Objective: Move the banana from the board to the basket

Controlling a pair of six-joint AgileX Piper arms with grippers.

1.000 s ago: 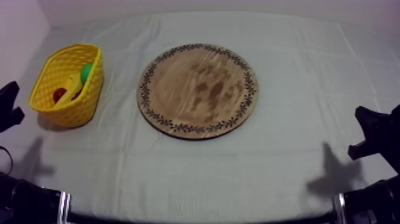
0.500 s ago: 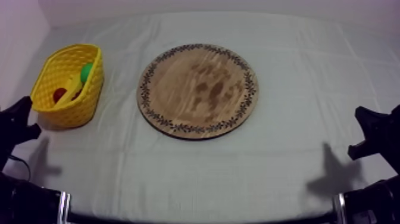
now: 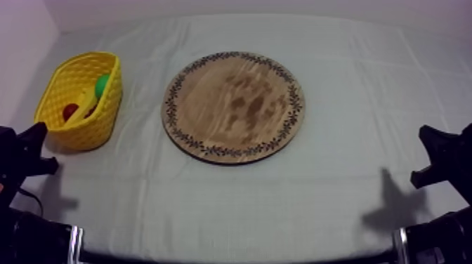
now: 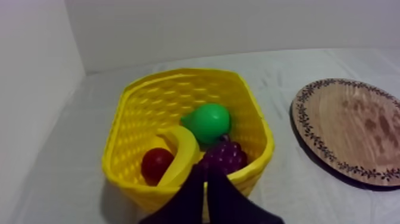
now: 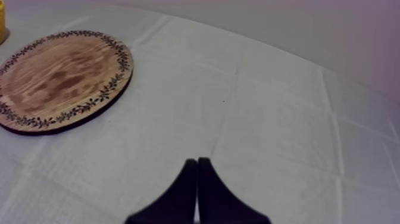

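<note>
The banana [image 4: 181, 152] lies inside the yellow basket [image 4: 178, 76], curved from the basket's near wall in toward its middle. Its lower end touches a small red fruit [image 4: 156, 162] and its other side rests against a bunch of grapes [image 4: 224, 156]. A green pear [image 4: 208, 122] sits just behind these, closer to the basket's far wall.

The left gripper [image 4: 205, 174] has its two black fingers pressed together into a narrow wedge. Its tip is at the basket's near rim and points in toward the gap between banana and grapes. The banana is just beyond that tip, a little to one side, and not touching it. From above, this gripper is raised over the grey-white cloth [image 3: 281, 203], just beside the basket's near end.

The round wooden board [image 3: 234, 105] with its patterned rim lies flat on the cloth near the basket, apart from it.

The right gripper [image 5: 197, 161] is also closed, finger against finger in a thin wedge. It is over the cloth, well apart from the basket, with the board lying between them
</note>
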